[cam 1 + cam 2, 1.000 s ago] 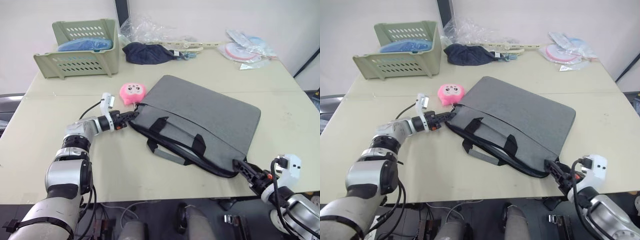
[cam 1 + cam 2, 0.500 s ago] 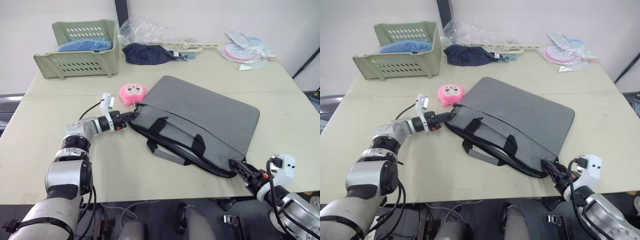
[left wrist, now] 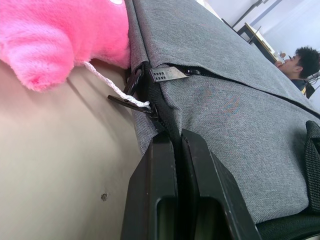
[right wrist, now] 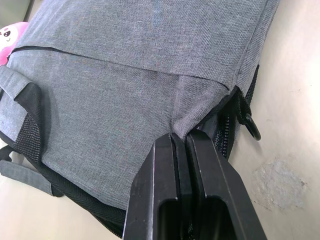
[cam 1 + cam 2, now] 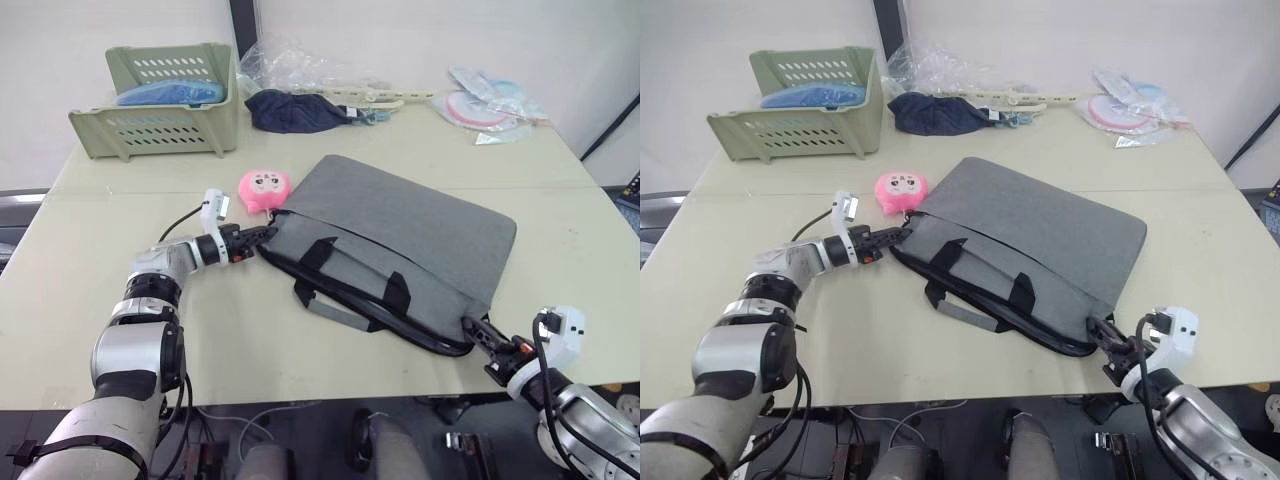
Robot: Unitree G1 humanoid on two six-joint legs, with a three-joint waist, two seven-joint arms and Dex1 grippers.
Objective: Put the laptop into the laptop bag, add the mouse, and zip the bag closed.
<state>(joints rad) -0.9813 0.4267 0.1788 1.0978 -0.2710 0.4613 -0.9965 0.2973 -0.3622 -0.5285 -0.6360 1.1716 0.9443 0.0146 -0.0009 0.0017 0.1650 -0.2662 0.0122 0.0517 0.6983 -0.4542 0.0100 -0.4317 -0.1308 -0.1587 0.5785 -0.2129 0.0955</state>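
The grey laptop bag (image 5: 410,228) lies flat on the table, its black handles (image 5: 360,285) toward me. My left gripper (image 5: 267,231) is shut on the black trim at the bag's left corner, beside the zipper pull (image 3: 167,74). Down at the near right corner of the bag, my right gripper (image 5: 471,324) is shut on the fabric edge; in the right wrist view its fingers (image 4: 162,165) pinch that corner. The laptop and the mouse are out of view.
A pink plush toy (image 5: 263,187) touches the bag's left corner. A green basket (image 5: 160,95), a dark cloth (image 5: 295,108) and plastic packets (image 5: 490,100) line the table's back. The table's front edge (image 5: 330,395) runs just below my right gripper. A person (image 3: 300,62) sits beyond the bag.
My right gripper has gone from open to shut on the bag's near right corner, moving in a little. The left gripper and the bag have stayed where they were.
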